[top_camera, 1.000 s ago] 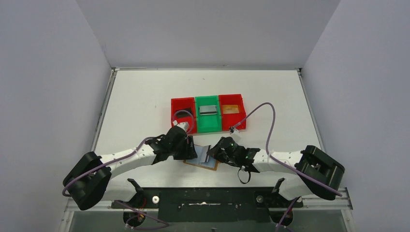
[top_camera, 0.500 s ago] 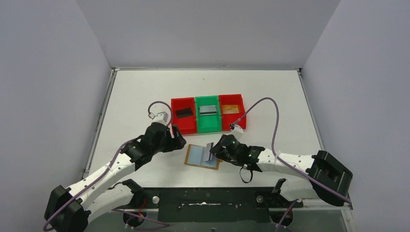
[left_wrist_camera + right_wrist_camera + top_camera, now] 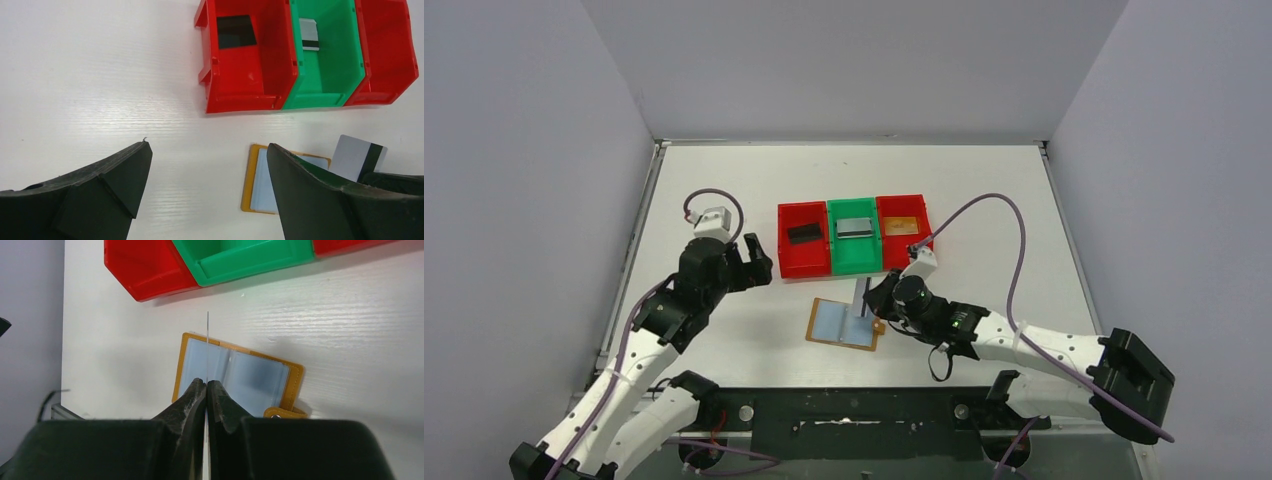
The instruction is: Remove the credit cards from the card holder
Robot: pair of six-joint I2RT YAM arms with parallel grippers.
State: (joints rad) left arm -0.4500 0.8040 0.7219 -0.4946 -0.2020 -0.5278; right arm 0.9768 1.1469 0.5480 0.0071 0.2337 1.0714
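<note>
Pale grey walls close in a white bench on three sides. Toward its middle stand three small bins in a touching row: a red bin on the left with a dark card lying flat in it, a green bin in the centre holding a grey card with a dark stripe, and a second red bin on the right holding an orange-gold card. Just in front of the row, the card holder lies open and flat on the bench. Its two pale blue-grey panels face up inside an orange-tan border, and its little side tab points toward the right arm. The right pincer hangs over the holder with its fingers pressed together on a white card that has a dark stripe. The card is held upright on edge, so the right wrist view shows it only as a thin line above the panels. Whether its lower edge touches the holder cannot be told. The left pincer hovers over bare bench to the left of the bins, well apart from the holder, fingers spread wide with nothing between them.
</note>
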